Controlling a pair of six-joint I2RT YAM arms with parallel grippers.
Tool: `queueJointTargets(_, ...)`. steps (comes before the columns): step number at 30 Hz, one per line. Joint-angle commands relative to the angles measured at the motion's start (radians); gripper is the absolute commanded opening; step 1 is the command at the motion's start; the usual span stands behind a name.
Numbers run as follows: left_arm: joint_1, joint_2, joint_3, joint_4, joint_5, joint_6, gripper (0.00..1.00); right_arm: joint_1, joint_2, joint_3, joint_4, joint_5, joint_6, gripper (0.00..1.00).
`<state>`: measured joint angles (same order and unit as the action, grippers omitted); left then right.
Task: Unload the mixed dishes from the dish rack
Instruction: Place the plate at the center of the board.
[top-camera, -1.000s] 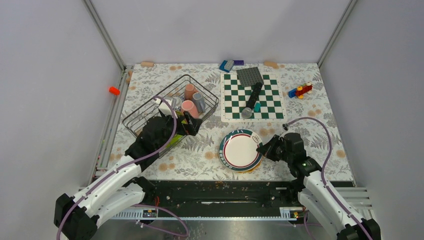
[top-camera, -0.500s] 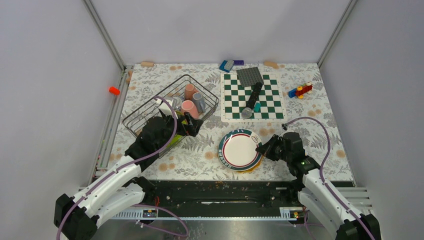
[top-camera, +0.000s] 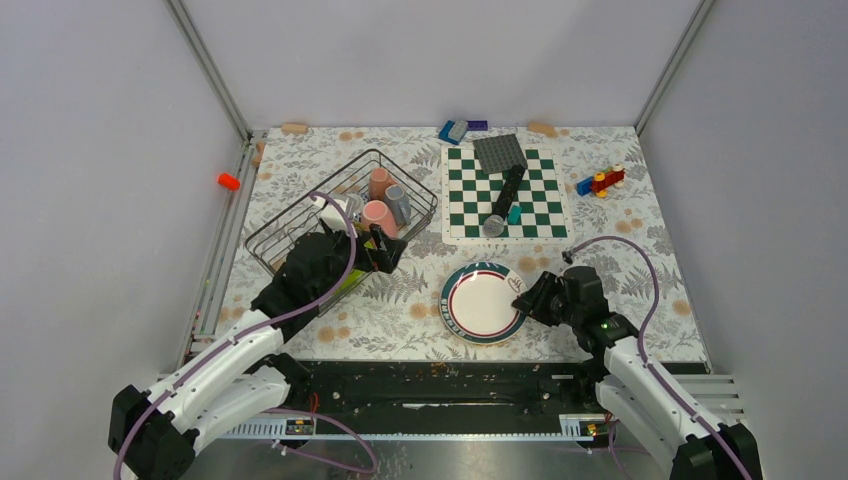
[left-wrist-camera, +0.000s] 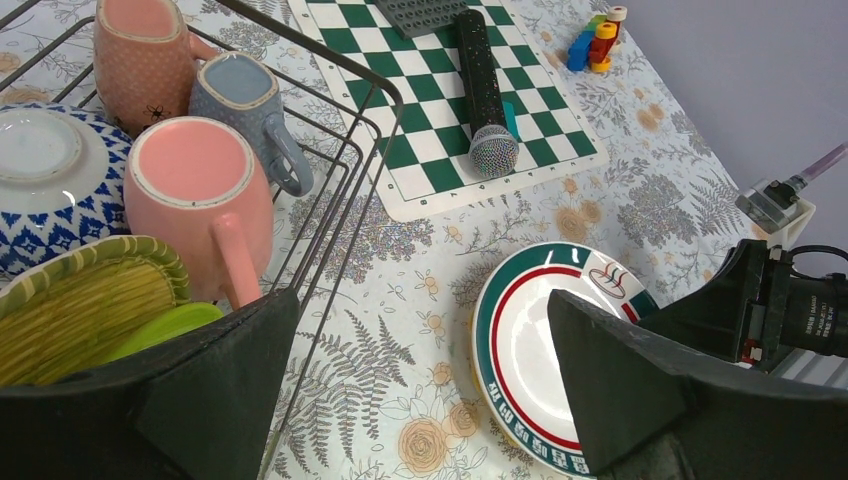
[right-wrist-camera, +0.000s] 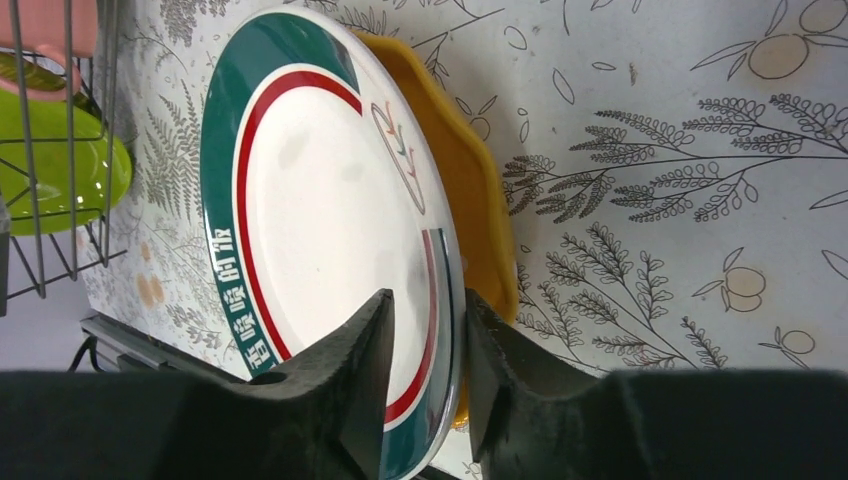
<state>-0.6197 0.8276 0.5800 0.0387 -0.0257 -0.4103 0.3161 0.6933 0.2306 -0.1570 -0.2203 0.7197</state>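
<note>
The dish rack (top-camera: 276, 226) (left-wrist-camera: 335, 62) holds two pink mugs (top-camera: 379, 214) (left-wrist-camera: 195, 185), a grey mug (top-camera: 398, 203) (left-wrist-camera: 240, 95), a blue patterned bowl (left-wrist-camera: 45, 185) and a lime-green plate (left-wrist-camera: 165, 328) (right-wrist-camera: 55, 150). My left gripper (top-camera: 376, 247) (left-wrist-camera: 420, 330) hangs open at the rack's near right corner, holding nothing. The white plate with green-red rim (top-camera: 483, 303) (left-wrist-camera: 545, 340) (right-wrist-camera: 320, 200) lies on a yellow-orange plate (right-wrist-camera: 470, 200) on the table. My right gripper (top-camera: 522, 296) (right-wrist-camera: 430, 310) straddles its right rim, jaws parted with a gap to the plate's face.
A green-white chessboard (top-camera: 530, 195) at the back carries a microphone (top-camera: 503, 200) and a grey studded plate (top-camera: 499, 152). Toy blocks (top-camera: 600, 181) sit right of it, blue blocks (top-camera: 455, 130) behind it. An orange piece (top-camera: 229, 181) sticks to the left wall.
The right gripper's jaws have parted from the white plate's rim. The plate has settled flat onto the yellow-orange one, slightly to the right. The left arm has not moved.
</note>
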Motion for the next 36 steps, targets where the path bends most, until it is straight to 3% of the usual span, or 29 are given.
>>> queueJointTargets(1, 0.000, 0.009, 0.017, 0.030, 0.020, 0.016, 0.99, 0.006, 0.004, 0.006, 0.008, 0.011, -0.031, 0.41)
queueJointTargets(9, 0.000, 0.053, 0.043, 0.019, 0.043, 0.019, 0.99, 0.006, 0.001, 0.005, -0.001, 0.003, -0.056, 0.61)
queueJointTargets(20, 0.000, 0.046, 0.079, 0.005, 0.050, 0.044, 0.99, 0.006, -0.031, 0.023, -0.057, 0.040, -0.086, 0.80)
queueJointTargets(27, 0.000, 0.060, 0.214, -0.004, 0.041, 0.174, 0.99, 0.006, -0.061, 0.033, -0.054, 0.004, -0.104, 0.90)
queueJointTargets(30, 0.000, 0.080, 0.288, -0.022, 0.057, 0.222, 0.99, 0.006, -0.076, 0.055, -0.104, 0.056, -0.102, 0.97)
queueJointTargets(36, 0.000, 0.103, 0.359, -0.008, 0.036, 0.342, 0.99, 0.006, -0.089, 0.069, -0.132, 0.092, -0.101, 0.99)
